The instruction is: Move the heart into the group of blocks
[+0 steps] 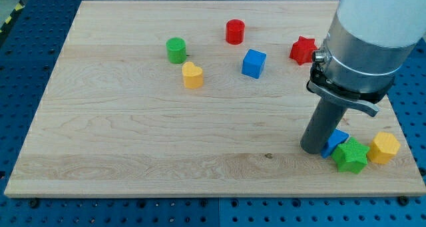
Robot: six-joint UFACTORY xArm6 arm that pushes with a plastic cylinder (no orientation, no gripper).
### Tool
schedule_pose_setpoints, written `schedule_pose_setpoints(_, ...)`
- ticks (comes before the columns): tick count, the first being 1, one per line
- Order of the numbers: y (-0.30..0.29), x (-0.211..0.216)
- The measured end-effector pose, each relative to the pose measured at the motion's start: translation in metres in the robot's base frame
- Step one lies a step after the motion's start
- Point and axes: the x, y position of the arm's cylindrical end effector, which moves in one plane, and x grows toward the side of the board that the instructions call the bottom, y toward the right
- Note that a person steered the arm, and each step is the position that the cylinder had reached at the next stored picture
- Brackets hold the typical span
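On a wooden board (133, 134), my tip (313, 147) rests against a blue block (336, 142) beside the green star (351, 155) and yellow block (385, 147). The yellow heart (192, 74) sits far left, unpushed, likely awaiting a shove toward those 3; there are no jaws, only a rod.

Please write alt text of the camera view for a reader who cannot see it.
My tip rests on the wooden board beside a blue block, green star and yellow block at the view's bottom right. The yellow heart sits far left, near a green cylinder.

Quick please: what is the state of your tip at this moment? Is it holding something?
My tip: no gripper, holds nothing; it stands at the left side of the blue block, whether touching cannot be told, far from the yellow heart.
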Motion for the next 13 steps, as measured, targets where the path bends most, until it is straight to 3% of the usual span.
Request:
schedule_pose_setpoints(1, -0.096, -0.008)
schedule_pose_setpoints(2, -0.212, -0.042)
schedule_pose_setpoints(3, -0.291, -0.094)
schedule_pose_setpoints(4, -0.263, -0.151)
schedule_pose_setpoints(5, -0.218, -0.158)
schedule_pose_setpoints(7, -0.17, -0.148)
schedule_pose_setpoints(10, -0.155, -0.098)
schedule_pose_setpoints(13, -0.062, -0.079)
